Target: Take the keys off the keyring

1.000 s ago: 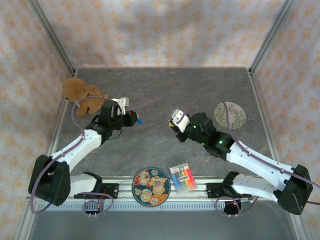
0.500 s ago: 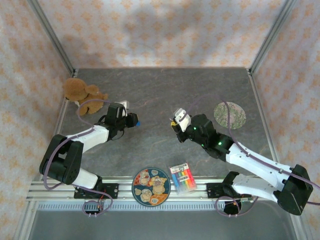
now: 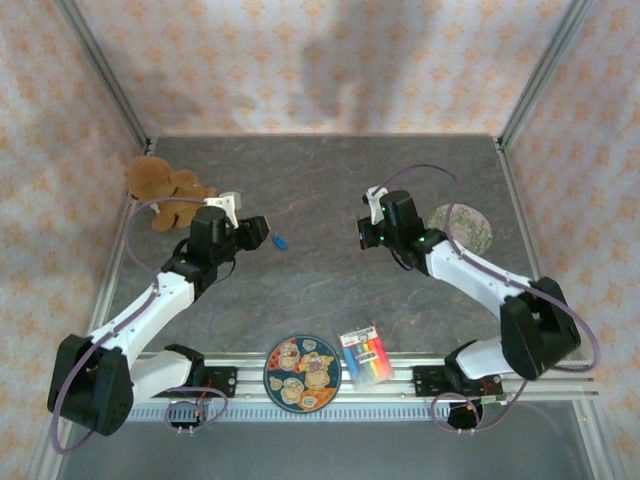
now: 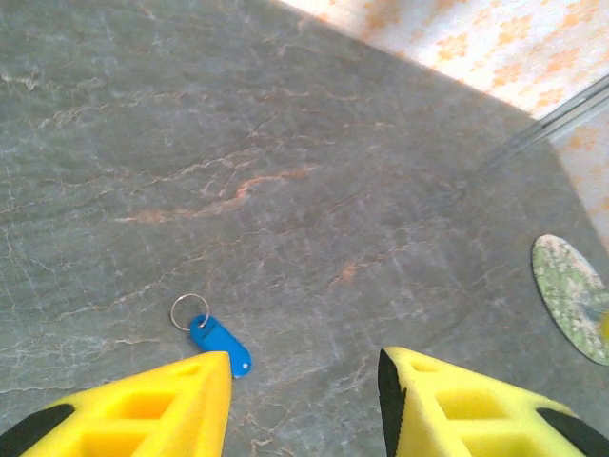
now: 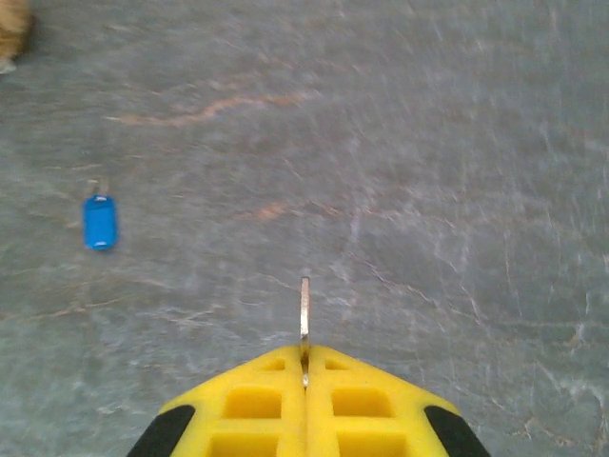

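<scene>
Key [image 5: 304,309] is pinched edge-on in the closed right fingers [image 5: 252,400], its long axis running straight up the frame, tip pointing away from them. Keyring [image 4: 189,311] and blue tag [image 4: 221,346] lie on the counter [image 4: 285,143] just beyond the wide-open, empty left fingers [image 4: 143,409], the nearer arm

Key [image 5: 304,307], partly hidden in right jaws

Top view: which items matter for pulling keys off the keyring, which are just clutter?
Job: blue plastic tag with wire ring; thin pale metal key, pinched in the shut right gripper; open left gripper by the tag.
Lying about: brown teddy bear; cartoon-patterned round plate; rainbow-striped card; green floral round disc.
</scene>
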Controlling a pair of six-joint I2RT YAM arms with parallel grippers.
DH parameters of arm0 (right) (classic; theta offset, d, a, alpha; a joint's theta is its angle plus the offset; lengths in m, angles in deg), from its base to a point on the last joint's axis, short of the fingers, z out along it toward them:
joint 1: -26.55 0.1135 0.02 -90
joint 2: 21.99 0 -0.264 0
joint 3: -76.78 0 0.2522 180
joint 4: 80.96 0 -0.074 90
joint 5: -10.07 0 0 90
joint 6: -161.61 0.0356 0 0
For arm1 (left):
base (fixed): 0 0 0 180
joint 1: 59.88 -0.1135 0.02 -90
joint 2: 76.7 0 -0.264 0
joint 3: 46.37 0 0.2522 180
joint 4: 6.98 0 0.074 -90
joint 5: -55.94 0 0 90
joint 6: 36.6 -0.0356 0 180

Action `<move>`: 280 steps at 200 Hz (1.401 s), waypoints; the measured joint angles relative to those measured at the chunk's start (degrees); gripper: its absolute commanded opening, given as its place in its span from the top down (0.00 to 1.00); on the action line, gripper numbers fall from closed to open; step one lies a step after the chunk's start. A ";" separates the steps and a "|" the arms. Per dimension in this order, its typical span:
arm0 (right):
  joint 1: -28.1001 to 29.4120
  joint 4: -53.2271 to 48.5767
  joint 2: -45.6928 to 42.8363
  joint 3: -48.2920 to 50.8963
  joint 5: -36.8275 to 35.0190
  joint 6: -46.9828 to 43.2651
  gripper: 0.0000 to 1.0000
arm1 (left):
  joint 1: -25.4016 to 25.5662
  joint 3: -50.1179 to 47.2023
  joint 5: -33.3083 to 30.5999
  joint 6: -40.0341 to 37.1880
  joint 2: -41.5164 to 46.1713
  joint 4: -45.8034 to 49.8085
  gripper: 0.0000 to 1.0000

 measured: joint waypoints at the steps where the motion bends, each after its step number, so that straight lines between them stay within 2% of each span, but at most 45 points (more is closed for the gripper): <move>1: -0.20 0.09 0.33 0.00 0.02 0.15 1.00 | 0.00 0.00 0.00 0.00 0.13 0.04 0.53; 28: -3.67 1.90 5.90 0.00 2.16 5.05 1.00 | 0.02 -0.76 1.14 0.44 4.79 2.38 0.48; 58: -6.84 4.81 11.54 0.00 4.52 10.23 1.00 | 0.02 -1.05 2.12 0.55 8.81 4.63 0.48; 103: -8.68 6.54 16.04 0.02 6.23 14.53 0.97 | 0.07 -1.11 3.19 0.61 9.84 6.19 0.47; 141: -9.86 7.80 16.44 0.87 5.95 16.09 0.79 | 0.07 -1.16 3.21 1.03 9.84 6.27 0.46; 203: -12.57 6.99 14.99 2.58 4.48 16.33 0.63 | 0.07 -1.16 3.19 1.05 9.84 6.38 0.44; 205: -12.68 6.82 14.62 2.69 4.33 16.35 0.63 | 0.07 -1.16 3.17 1.03 9.84 6.40 0.42; 214: -13.05 6.03 13.18 3.06 3.56 16.04 0.60 | 0.07 -1.16 3.15 1.05 9.84 6.54 0.23; 218: -13.14 5.62 12.33 3.17 3.23 15.96 0.58 | 0.07 -1.16 3.13 0.98 9.84 6.60 0.05; 222: -13.22 5.31 11.56 3.28 2.73 15.63 0.57 | 0.07 -1.16 3.02 1.09 9.84 6.64 0.01; 231: -13.22 4.37 9.33 3.41 1.77 15.15 0.52 | 0.07 -1.16 2.89 0.92 9.84 6.82 0.01; 233: -13.22 4.13 8.74 3.43 1.42 15.06 0.38 | 0.07 -1.16 2.86 0.90 9.84 6.88 0.01; 235: -13.20 4.02 8.41 3.48 1.18 14.82 0.14 | 0.07 -1.16 2.75 1.03 9.86 6.97 0.00; 236: -13.20 3.85 8.04 3.48 1.03 14.64 0.07 | 0.07 -1.16 2.75 1.01 9.86 7.02 0.01; 238: -13.20 3.56 7.34 3.50 0.79 14.91 0.01 | 0.07 -1.16 2.67 0.83 9.88 7.17 0.01; 263: -13.16 0.48 -0.07 3.52 -4.74 12.41 0.01 | 0.09 -1.01 -0.35 -0.07 9.88 9.66 0.01; 280: -13.14 -1.81 -4.85 3.48 -12.55 11.47 0.01 | 0.07 -0.83 -6.27 -1.49 10.23 11.58 0.00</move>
